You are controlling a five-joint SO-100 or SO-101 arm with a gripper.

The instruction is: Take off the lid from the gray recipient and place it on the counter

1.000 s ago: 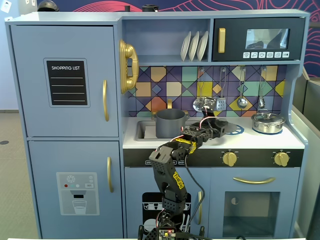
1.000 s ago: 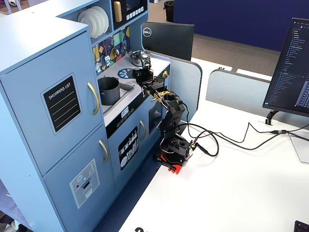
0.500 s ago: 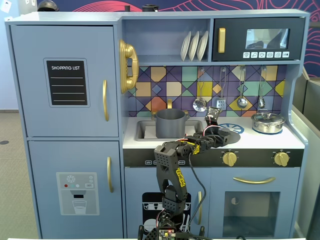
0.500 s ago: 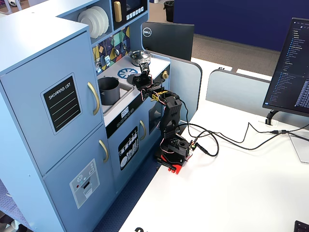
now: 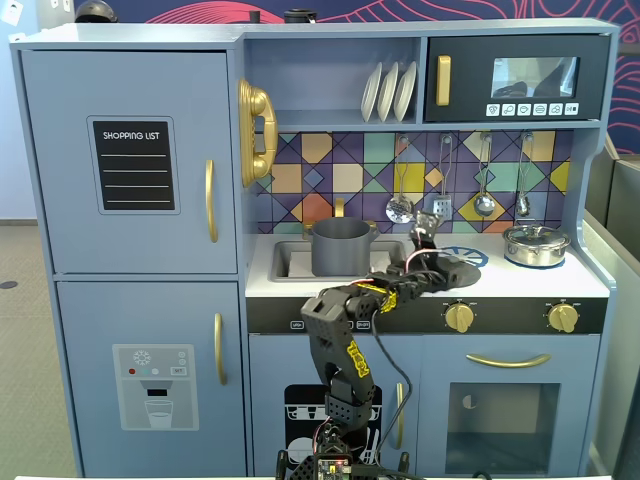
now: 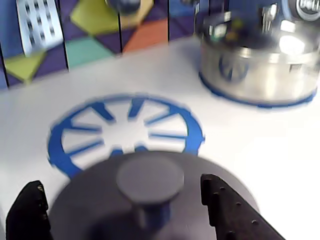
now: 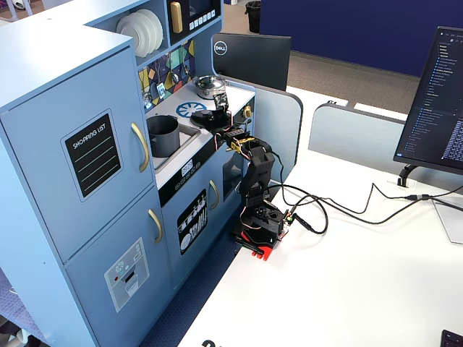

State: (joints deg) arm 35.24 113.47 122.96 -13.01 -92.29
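Observation:
The dark gray lid [image 6: 100, 210] lies low over the white counter [image 6: 260, 150], just in front of the blue burner ring [image 6: 125, 135]. My gripper [image 6: 120, 184] is open. Its black fingers [image 6: 220, 200] stand on either side of the lid's knob [image 6: 150, 175] with clear gaps and do not touch it. The gray pot [image 5: 340, 247] stands uncovered in the sink recess, left of the arm in a fixed view; it also shows in the other fixed view [image 7: 163, 134]. The lid also shows as a dark disc under the gripper in both fixed views [image 5: 452, 270] [image 7: 205, 116].
The shiny silver pot [image 6: 260, 65] with its own lid stands on the counter at the back right, beyond the burner ring. Utensils [image 5: 485, 200] hang on the tiled wall behind. Gold knobs [image 5: 459, 317] line the front below the counter edge.

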